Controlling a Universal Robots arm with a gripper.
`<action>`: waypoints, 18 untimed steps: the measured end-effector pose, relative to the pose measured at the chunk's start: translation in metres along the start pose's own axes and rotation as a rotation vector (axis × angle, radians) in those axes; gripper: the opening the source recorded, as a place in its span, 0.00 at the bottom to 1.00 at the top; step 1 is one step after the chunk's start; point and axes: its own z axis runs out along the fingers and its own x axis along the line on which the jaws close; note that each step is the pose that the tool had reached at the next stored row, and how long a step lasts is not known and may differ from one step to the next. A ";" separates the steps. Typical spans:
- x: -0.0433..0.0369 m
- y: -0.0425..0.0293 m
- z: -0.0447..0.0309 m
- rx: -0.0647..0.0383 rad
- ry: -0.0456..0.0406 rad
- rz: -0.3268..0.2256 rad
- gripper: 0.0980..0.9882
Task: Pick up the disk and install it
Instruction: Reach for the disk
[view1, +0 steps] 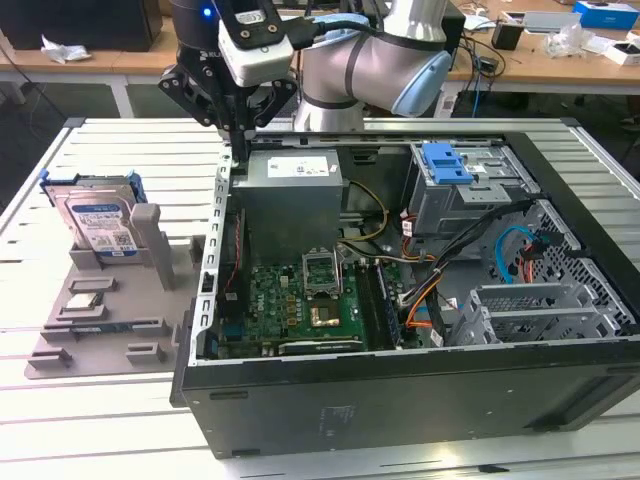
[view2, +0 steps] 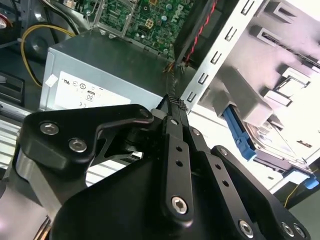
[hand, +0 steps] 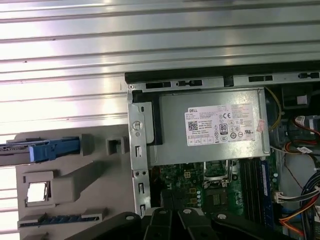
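Here, slatted metal table (view1: 120, 150), disk (view1: 100, 222) in stand (view1: 110, 320), desks (view1: 95, 58) behind

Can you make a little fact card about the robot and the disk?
disk: leaning in the gray holder, on the exterior view's left, outside the open computer case
gripper: jaws shut, holding nothing, above the case's corner by the power supply
job so far: disk not picked up yet
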 end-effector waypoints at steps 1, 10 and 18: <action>0.0046 -0.0003 -0.0002 0.000 0.0000 0.000 0.01; 0.0317 -0.0023 -0.0008 0.000 -0.0001 0.000 0.01; 0.0502 -0.0037 -0.0014 0.000 0.0001 0.000 0.01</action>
